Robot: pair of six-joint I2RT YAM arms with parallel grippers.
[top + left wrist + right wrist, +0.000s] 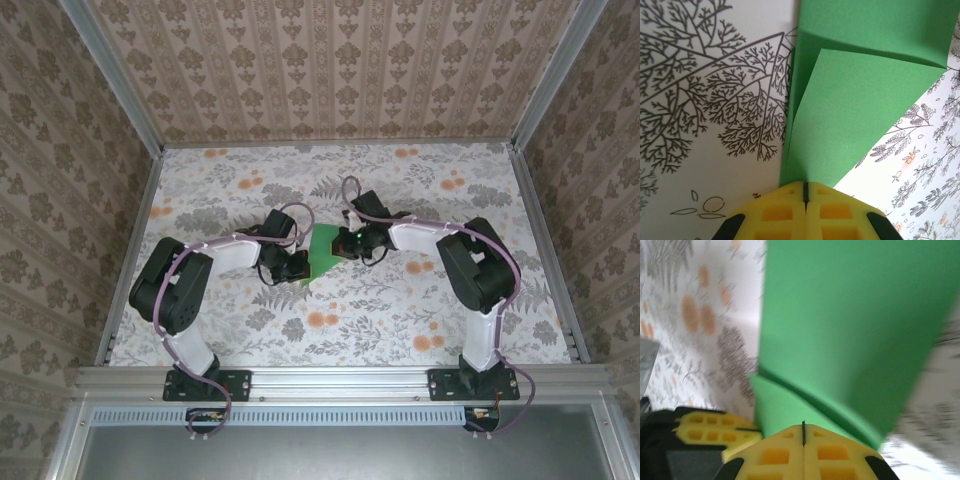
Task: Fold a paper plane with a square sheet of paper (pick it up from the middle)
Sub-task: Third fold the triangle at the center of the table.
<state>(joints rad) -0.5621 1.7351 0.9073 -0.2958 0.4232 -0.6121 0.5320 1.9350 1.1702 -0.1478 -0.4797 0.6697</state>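
Top external view: folded green paper [322, 252] is at the middle of the flowery tabletop [420, 320], both arms [230, 255] crowding it. Its narrow end is pinched tight by the left claw [805, 187]. The right claw [803, 426] is shut and empty on the other side. Patterned walls [330, 70] stand around.

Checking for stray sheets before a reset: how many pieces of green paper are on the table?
1. The folded paper is at the middle of the table, gripped by the left gripper only; nothing else green shows, though the arms could hide scraps.
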